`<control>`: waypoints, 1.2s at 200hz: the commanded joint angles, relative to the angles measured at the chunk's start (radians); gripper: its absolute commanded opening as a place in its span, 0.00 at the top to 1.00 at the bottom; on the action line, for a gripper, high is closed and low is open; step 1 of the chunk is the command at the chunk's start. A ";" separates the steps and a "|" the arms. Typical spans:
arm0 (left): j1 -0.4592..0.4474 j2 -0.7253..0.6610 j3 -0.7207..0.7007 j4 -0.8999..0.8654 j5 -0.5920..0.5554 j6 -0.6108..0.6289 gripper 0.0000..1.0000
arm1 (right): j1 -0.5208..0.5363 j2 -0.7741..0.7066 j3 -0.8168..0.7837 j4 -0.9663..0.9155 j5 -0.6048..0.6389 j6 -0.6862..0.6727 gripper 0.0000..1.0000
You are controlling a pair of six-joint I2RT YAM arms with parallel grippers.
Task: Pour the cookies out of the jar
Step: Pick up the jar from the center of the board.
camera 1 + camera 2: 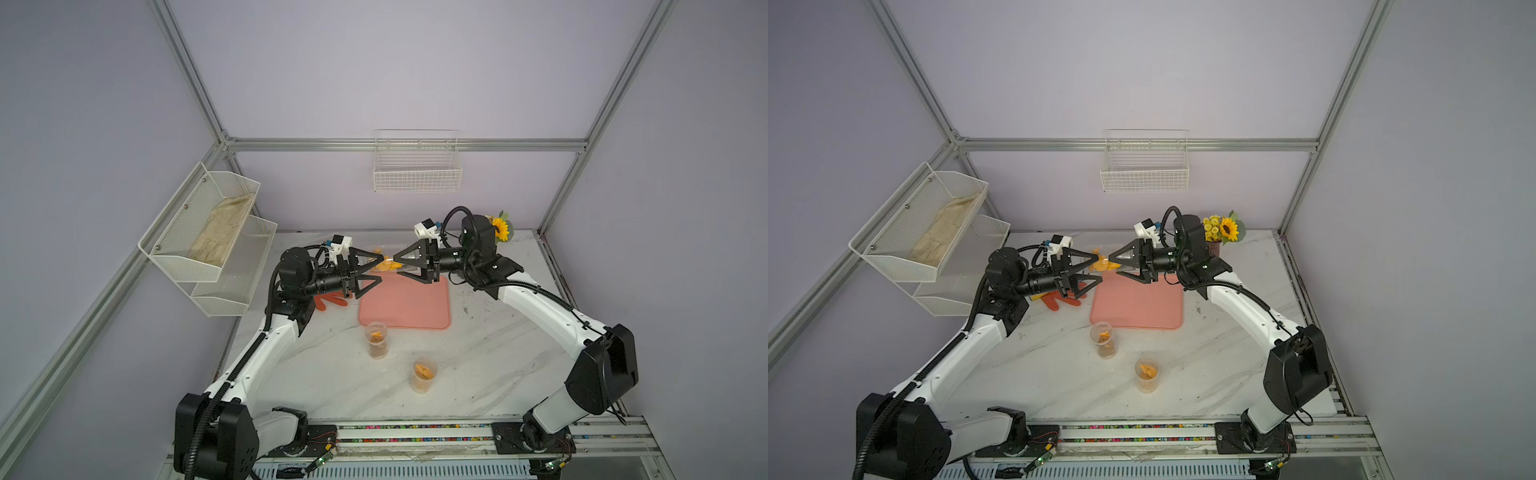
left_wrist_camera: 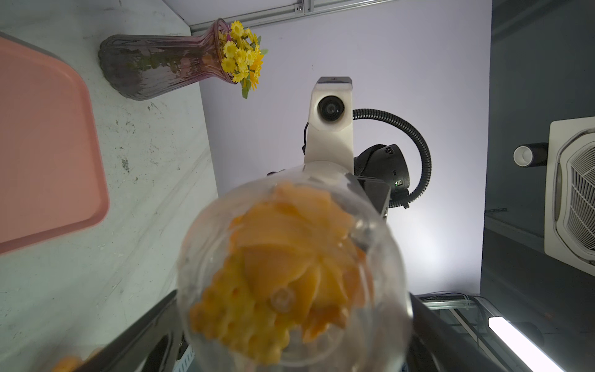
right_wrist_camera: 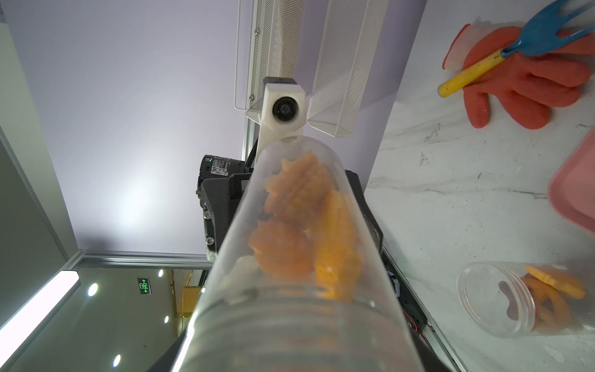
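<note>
A: Where's the clear plastic jar [image 3: 289, 322]?
B: Sideways, raised near the far edge of the pink tray [image 1: 407, 309], orange-yellow cookies [image 3: 283, 254] inside, clamped by the right pincer [image 1: 396, 264]; the left pincer [image 1: 381, 269] gapes around its base.

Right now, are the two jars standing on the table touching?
Apart. Both top views show bare marble between the nearer jar and the farther jar.
</note>
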 commanded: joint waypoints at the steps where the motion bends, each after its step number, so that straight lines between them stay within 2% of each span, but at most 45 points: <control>1: -0.001 -0.038 -0.021 -0.006 0.017 0.020 0.00 | 0.006 -0.042 -0.048 0.133 -0.025 0.068 0.52; 42: -0.020 -0.036 -0.009 0.013 0.017 -0.018 0.00 | 0.011 -0.036 -0.052 0.114 -0.073 0.055 0.52; 68: -0.037 -0.013 -0.034 0.090 0.021 -0.065 0.00 | 0.017 -0.030 -0.055 0.155 -0.092 0.085 0.53; 94: -0.038 0.012 -0.033 0.176 0.027 -0.124 0.00 | 0.021 -0.035 -0.066 0.112 -0.104 0.043 0.53; 126: -0.039 0.020 -0.023 0.191 0.043 -0.135 0.00 | 0.022 -0.036 -0.085 0.125 -0.117 0.049 0.53; 154: -0.038 0.021 -0.025 0.190 0.048 -0.137 0.00 | 0.022 -0.031 -0.069 0.029 -0.119 -0.028 0.53; 193: -0.038 0.015 -0.035 0.192 0.056 -0.136 0.00 | 0.022 -0.029 -0.068 -0.002 -0.120 -0.054 0.53; 208: -0.038 0.012 -0.040 0.197 0.058 -0.134 0.02 | 0.022 -0.035 -0.067 -0.035 -0.119 -0.078 0.53; 240: -0.038 0.010 -0.045 0.219 0.045 -0.143 0.14 | 0.022 -0.042 -0.074 -0.055 -0.116 -0.090 0.53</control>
